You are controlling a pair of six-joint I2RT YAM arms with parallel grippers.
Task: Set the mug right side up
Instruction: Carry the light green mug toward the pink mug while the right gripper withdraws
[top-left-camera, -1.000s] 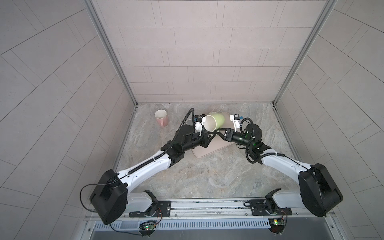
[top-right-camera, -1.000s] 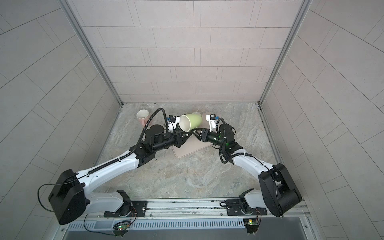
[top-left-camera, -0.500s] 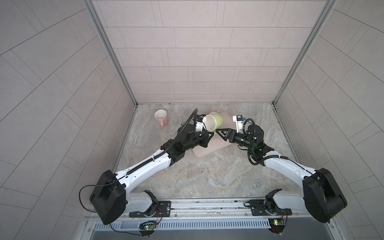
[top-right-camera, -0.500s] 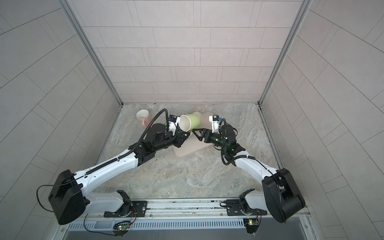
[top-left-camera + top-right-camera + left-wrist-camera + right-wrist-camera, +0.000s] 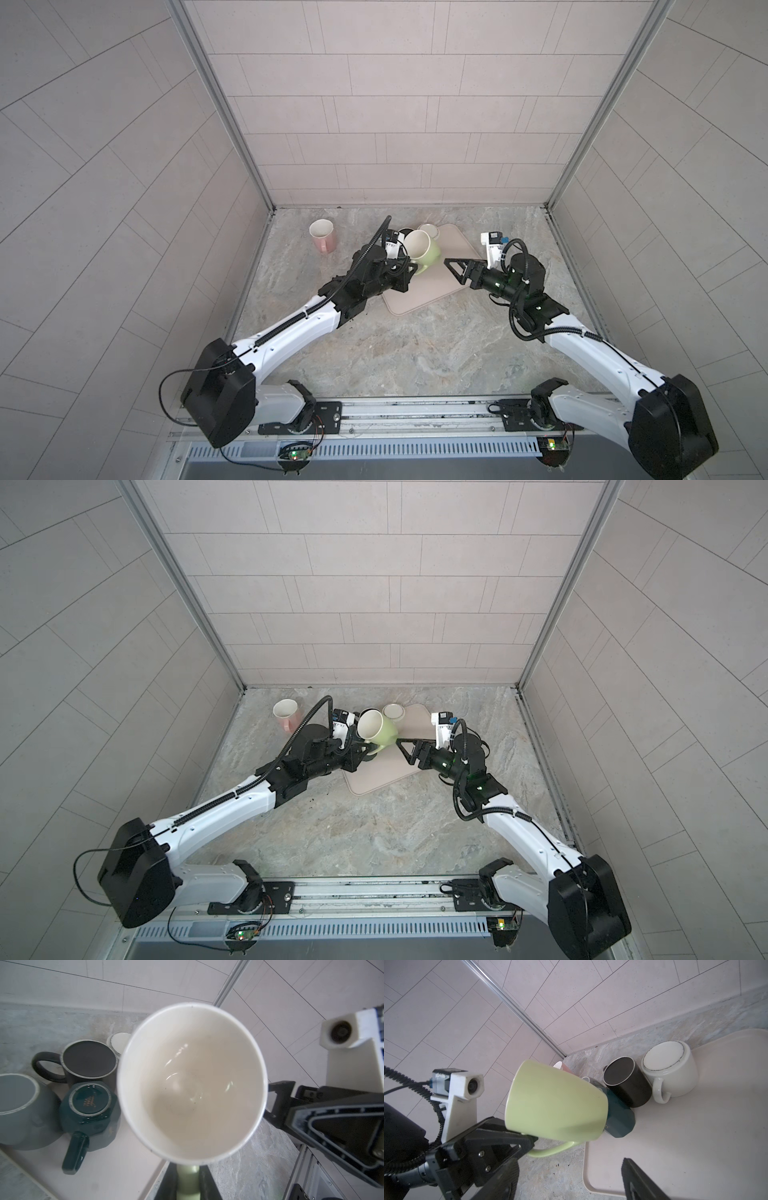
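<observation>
"What kind of place is this?"

"A robot lab. The left arm (image 5: 291, 332) and the right arm (image 5: 590, 351) are bolted to a metal rail (image 5: 415, 415). A little camera (image 5: 467, 1084) sits on each wrist."

"But it looks like a kitchen!"

"It's dressed up like one. It has tile walls (image 5: 395, 104), a stone-look counter (image 5: 415, 345), a tray (image 5: 436, 286), a pink mug (image 5: 323, 236) and a green mug (image 5: 422, 250). But the walls sit in a bare metal frame (image 5: 222, 104). And a small board with a green light (image 5: 296, 455) shows at the front."
</observation>
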